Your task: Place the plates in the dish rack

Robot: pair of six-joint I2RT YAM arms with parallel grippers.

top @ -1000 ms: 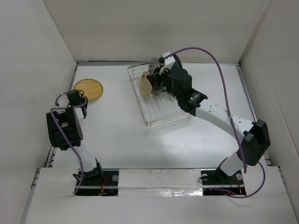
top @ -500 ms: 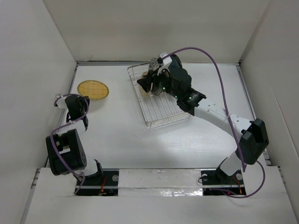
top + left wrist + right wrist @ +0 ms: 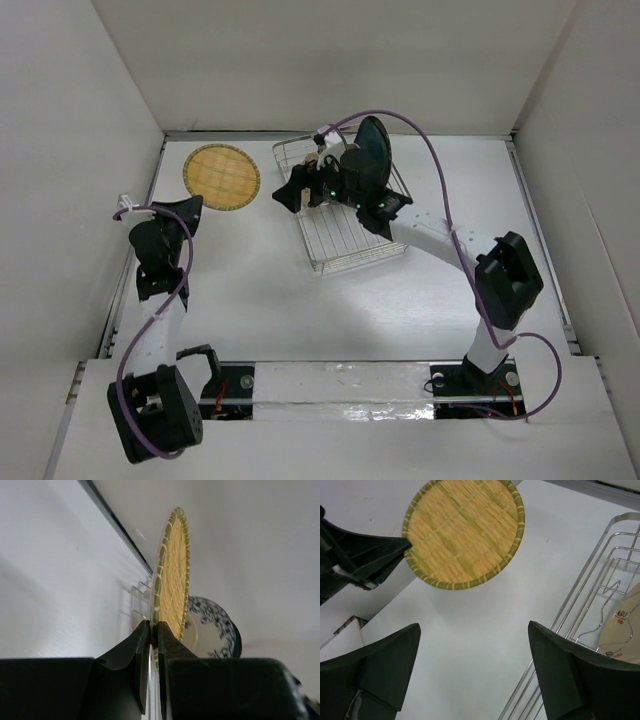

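The yellow woven plate (image 3: 221,177) hangs above the table's far left, its rim pinched by my left gripper (image 3: 192,208), which is shut on it. In the left wrist view this plate (image 3: 172,575) stands edge-on between the jaws of the left gripper (image 3: 154,630). The dish rack (image 3: 345,240) sits at the back centre with a dark teal plate (image 3: 372,150) upright in it. My right gripper (image 3: 292,190) hovers open and empty by the rack's left edge. Its wrist view shows the yellow plate (image 3: 462,532), the rack's wires (image 3: 600,590) and a pale plate (image 3: 625,625) inside.
A white plate with blue pattern (image 3: 215,625) and a pale one (image 3: 192,632) stand in the rack beyond the yellow plate. White walls close in the table on the left, right and back. A purple cable (image 3: 440,150) arcs over the right arm.
My right gripper opened, let go of the pale plate in the rack and drew left. My left arm lifted the yellow plate off the table and carried it right, toward the rack.
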